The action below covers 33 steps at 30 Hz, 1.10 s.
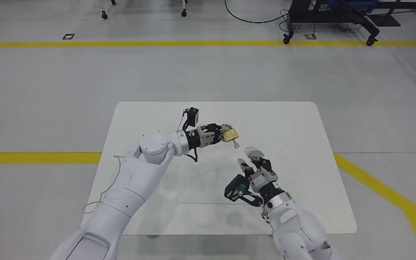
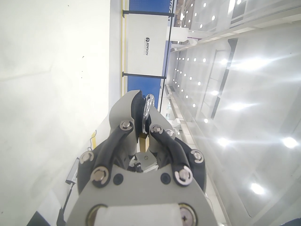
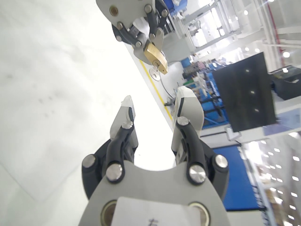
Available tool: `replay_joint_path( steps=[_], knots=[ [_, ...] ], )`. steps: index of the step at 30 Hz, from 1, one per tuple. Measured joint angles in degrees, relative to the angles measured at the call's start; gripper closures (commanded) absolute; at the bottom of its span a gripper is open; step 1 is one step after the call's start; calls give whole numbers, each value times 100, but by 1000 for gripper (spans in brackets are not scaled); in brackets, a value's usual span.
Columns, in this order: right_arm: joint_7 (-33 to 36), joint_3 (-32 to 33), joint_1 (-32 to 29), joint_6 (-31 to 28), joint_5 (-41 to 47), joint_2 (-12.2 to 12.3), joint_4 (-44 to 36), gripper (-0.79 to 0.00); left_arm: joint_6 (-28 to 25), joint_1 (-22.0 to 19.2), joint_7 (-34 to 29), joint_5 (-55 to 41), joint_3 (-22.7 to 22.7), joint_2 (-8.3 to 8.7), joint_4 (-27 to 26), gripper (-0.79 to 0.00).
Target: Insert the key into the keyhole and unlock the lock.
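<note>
Left gripper (image 2: pixel 144 109) clamps the squat brass lock (image 3: pixel 156 57), silver key (image 3: pixel 155 73) inserted; right gripper (image 3: pixel 156 99) gapes empty.

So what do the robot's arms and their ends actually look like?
The left arm and right arm are glossy white shells with black wrist sections; a thin pale cable loops off the left one. The left tool and right tool match: light grey body, two grey fingers with black pads, black curved links pinned by silver bolts, a white label at the base.
</note>
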Motion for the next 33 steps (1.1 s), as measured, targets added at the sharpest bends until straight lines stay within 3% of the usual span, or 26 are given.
replay_joint_path(
  steps=[2, 3, 4, 6, 8, 24, 25, 26, 33],
  knots=[
    [-762, 321, 92, -577, 1019, 27, 328, -394, 30, 43, 68, 86, -9, 11, -94, 0],
    [-1075, 433, 152, -883, 1450, 39, 499, -637, 34, 62, 84, 98, -25, 17, -125, 0],
    [-1372, 522, 224, -1205, 1862, 50, 685, -785, 36, 79, 102, 111, -47, 24, -150, 0],
    [-1836, 668, 428, -1884, 2598, 76, 1155, -785, 37, 116, 139, 134, -114, 46, -201, 0],
    [-1812, 708, 591, -2232, 2888, 92, 1414, -785, 29, 157, 144, 138, -188, 69, -256, 0],
    [-1693, 677, 639, -2316, 2871, 102, 1431, -785, 30, 230, 119, 140, -291, 106, -356, 0],
    [-1761, 673, 640, -2444, 2990, 107, 1472, -305, 29, 256, 141, 126, -293, 105, -383, 0],
    [-1847, 723, 663, -2689, 3192, 123, 1543, 0, 35, 314, 164, 91, -301, 106, -448, 0],
    [-2655, 975, 724, -4309, 3984, 243, 1883, 0, 141, 437, -235, -118, -433, 155, -622, 0]
  ],
)
